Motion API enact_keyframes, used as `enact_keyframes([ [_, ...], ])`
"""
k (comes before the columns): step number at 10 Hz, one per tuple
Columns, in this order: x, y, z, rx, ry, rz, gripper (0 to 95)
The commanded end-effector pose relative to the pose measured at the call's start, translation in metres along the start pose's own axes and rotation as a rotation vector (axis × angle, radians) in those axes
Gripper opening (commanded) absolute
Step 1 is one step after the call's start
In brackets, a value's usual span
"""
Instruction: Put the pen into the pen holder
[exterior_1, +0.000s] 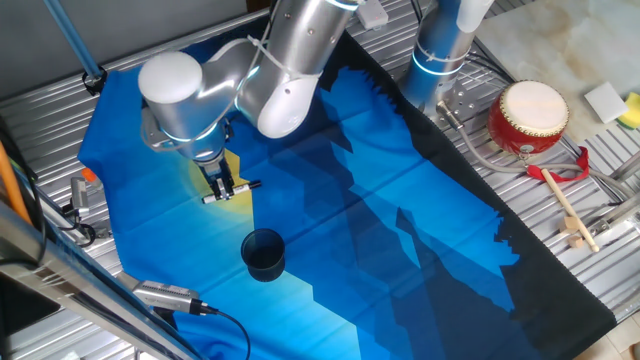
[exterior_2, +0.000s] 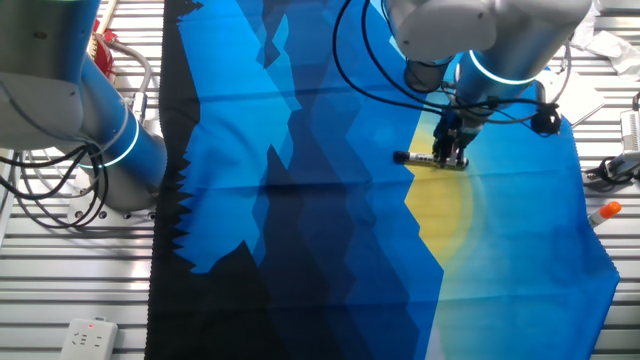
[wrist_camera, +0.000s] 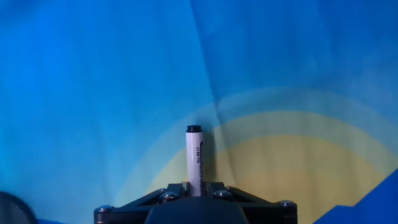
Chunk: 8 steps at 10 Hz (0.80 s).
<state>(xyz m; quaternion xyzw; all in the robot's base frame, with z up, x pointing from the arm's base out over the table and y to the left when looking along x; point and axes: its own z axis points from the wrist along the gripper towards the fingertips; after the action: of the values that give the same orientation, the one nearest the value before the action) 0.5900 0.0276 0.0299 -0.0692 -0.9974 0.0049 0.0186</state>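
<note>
The pen (exterior_1: 232, 192) is a short white marker with a black end, held level in my gripper (exterior_1: 223, 190) over the yellow patch of the blue cloth. The fingers are shut on its middle. It also shows in the other fixed view (exterior_2: 425, 159), with the gripper (exterior_2: 452, 160) on it. In the hand view the pen (wrist_camera: 194, 158) sticks out from between the shut jaws, black tip away from the camera. The pen holder (exterior_1: 264, 253), a dark navy cup with a round rim, stands upright on the cloth below and to the right of the gripper, apart from it.
A red drum with a cream top (exterior_1: 528, 116) and a wooden drumstick (exterior_1: 566, 207) lie at the far right on the metal table. An orange-tipped marker (exterior_2: 603, 210) lies off the cloth. A cabled device (exterior_1: 165, 296) sits near the cloth's front-left edge.
</note>
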Motion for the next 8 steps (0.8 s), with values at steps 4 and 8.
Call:
enact_keyframes([
  [4,0.004,0.005,-0.112,0.002,0.138,-0.028,0.0],
  [8,0.017,0.015,-0.147,-0.137,0.192,0.032,0.0],
])
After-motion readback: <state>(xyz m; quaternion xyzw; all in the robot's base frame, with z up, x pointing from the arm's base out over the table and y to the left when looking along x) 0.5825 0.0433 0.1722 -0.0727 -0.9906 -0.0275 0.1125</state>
